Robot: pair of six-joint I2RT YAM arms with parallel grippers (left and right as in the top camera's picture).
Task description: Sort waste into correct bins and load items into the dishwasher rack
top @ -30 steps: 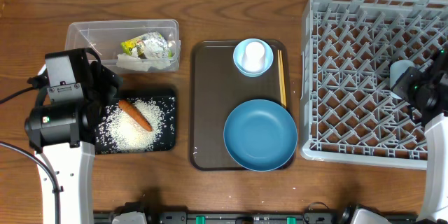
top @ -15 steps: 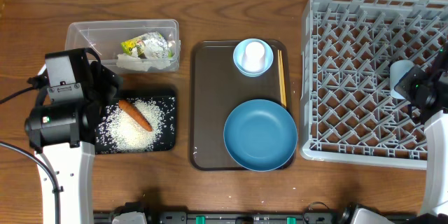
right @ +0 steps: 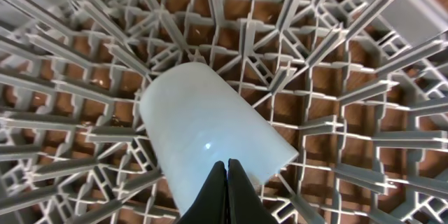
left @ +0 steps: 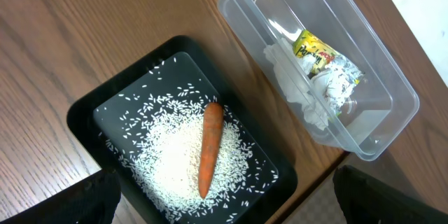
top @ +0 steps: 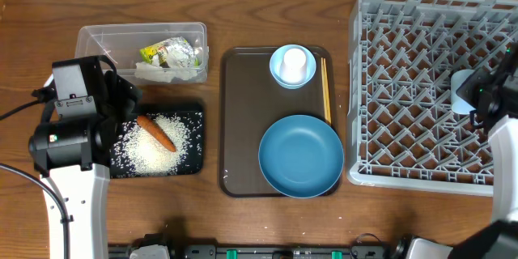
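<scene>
Over the dishwasher rack (top: 405, 89) (right: 364, 56) my right gripper (right: 227, 162) is shut, its tips pressed together in front of the pale-blue cup (top: 463, 95) (right: 203, 119), which lies among the pegs. My left gripper (left: 224, 203) hangs wide open above the black tray (top: 194, 121) (left: 84, 112), which holds rice (left: 168, 154) and the carrot (top: 156, 133) (left: 209, 147). The clear tub (top: 89, 40) (left: 392, 98) holds the wrapper (top: 166, 51) (left: 315, 45) and tissue (top: 166, 71) (left: 294, 84).
A brown serving tray (top: 243, 113) in the middle carries the large dark-blue bowl (top: 301, 155), the small light-blue bowl (top: 279, 74) with the white cup (top: 294, 62) in it, and chopsticks (top: 326, 89) along its right side.
My right arm has drifted a little toward the rack's right far side, and the pale-blue cup has shifted slightly with it. The left arm has not moved.
</scene>
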